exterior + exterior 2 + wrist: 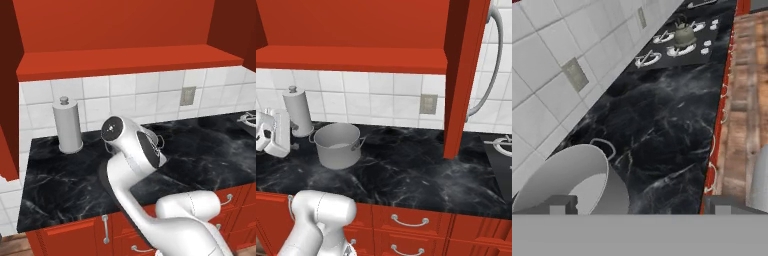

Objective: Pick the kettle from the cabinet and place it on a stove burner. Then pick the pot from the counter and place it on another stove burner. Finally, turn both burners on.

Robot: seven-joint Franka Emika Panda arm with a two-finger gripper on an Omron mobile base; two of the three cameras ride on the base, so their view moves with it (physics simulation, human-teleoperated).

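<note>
At the far left stands a tall pale knob-topped cylinder (298, 112) against the tiled wall, and just right of it the pot (337, 145) sits on the black marbled table (406, 175), my hand hanging close beside its left handle. In the hand view the pot's rim (562, 177) lies at lower left between my pincer (639, 207) tips, which stand wide apart with nothing held. I judge the step in hand is grasping the pot: I should line one finger inside the rim and one outside, or straddle a loop handle, then close squarely so the wide vessel doesn't tip. Further right the table runs bare past a grey wall outlet (428, 104) under the red cabinet (356, 30). At the far right the cooktop begins; the kettle (684, 34) already sits on one burner there, so I'd aim for a free burner (648, 58) beside it. Red drawers with silver handles (410, 220) run below the table edge
</note>
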